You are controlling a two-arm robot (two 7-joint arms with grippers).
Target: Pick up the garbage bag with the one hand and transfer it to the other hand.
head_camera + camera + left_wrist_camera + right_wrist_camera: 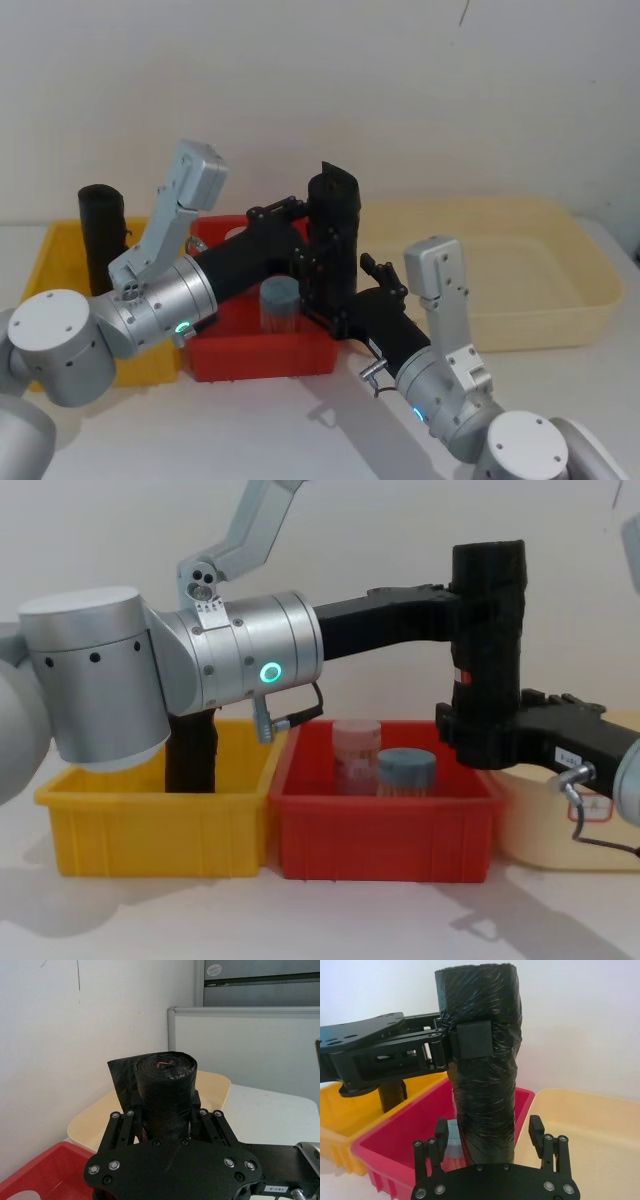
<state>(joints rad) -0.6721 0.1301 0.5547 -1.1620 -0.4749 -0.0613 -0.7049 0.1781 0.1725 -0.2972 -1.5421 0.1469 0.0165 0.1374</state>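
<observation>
The garbage bag (333, 225), a tall black roll, hangs upright above the red bin's right end. My left gripper (305, 215) reaches in from the left and is shut on the roll's upper part (487, 600); its pad (475, 1040) presses the wrap. In the left wrist view the garbage bag (167, 1085) stands between the left gripper's (167, 1110) fingers. My right gripper (489, 1132) is open and straddles the roll's lower part (485, 1110), with a small gap on each side. In the chest view the right gripper (470, 742) comes in from the right, level with the roll's bottom.
A red bin (380, 830) under the roll holds a grey-lidded jar (405, 770) and a clear jar (355, 750). A yellow bin (150, 825) on the left holds another black roll (100, 235). A cream tray (510, 270) lies to the right.
</observation>
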